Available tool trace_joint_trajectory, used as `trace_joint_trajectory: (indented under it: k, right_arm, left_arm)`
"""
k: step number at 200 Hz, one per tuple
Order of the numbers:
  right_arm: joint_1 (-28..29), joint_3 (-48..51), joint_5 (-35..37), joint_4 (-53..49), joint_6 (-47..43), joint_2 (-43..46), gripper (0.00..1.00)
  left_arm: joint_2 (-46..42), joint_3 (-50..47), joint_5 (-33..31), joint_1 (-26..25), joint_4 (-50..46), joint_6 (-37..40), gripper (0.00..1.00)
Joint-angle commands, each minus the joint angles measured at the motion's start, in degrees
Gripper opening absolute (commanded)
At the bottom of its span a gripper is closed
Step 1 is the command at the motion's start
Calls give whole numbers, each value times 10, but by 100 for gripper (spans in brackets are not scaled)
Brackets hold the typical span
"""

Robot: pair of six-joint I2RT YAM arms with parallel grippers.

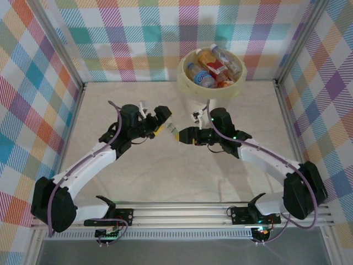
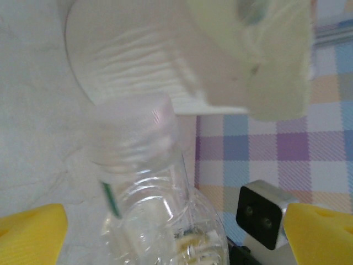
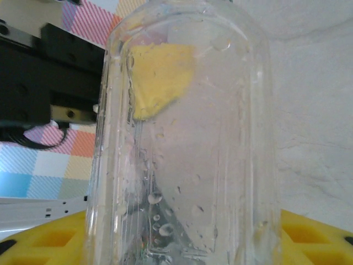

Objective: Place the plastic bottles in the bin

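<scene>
- A clear bottle (image 2: 149,187) with a pale ribbed cap is held between the two hands, just in front of the bin (image 1: 193,89). It has no label that can be read, only a thin green mark below the neck.
- The bin is a round, pale cream bucket at the far edge of the desk (image 1: 165,176). Several bottles (image 1: 212,69) lie piled inside it, with red, blue and orange labels. Their print is too small to read.
- The right hand (image 1: 182,134) grips the clear bottle. In the right wrist view its yellow fingers (image 3: 44,240) press against both sides of the bottle's body, which carries droplets on its inner wall.
- The left hand (image 1: 164,126) is spread wide. In the left wrist view its yellow fingers (image 2: 30,232) stand well apart on either side of the bottle, not touching it.
- The left arm reaches from its base towards the bin, bent at the elbow, with its hand pointing right towards the other hand.
- The right arm mirrors it, bent at the elbow, with its hand pointing left just in front of the bin's base.
- The two hands face each other with the bottle between them.
</scene>
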State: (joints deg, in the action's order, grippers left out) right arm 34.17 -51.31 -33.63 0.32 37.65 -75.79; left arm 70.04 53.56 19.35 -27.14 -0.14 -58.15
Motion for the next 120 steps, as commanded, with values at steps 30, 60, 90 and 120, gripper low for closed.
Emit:
trace_joint_trajectory:
  k: [30,60,90,120]
  right_arm:
    - [-52,-57,124,-220,-159,123,43]
    - [-99,-119,138,-261,-225,139,44]
    - [-166,-217,68,-279,-276,90,44]
    - [-188,-343,59,-325,-317,3,44]
  left_arm:
    - [-68,87,35,23,-130,166,100]
    - [-91,87,64,23,-153,244,100]
    - [-101,83,68,23,-192,265,100]
    - [-104,68,62,23,-195,269,100]
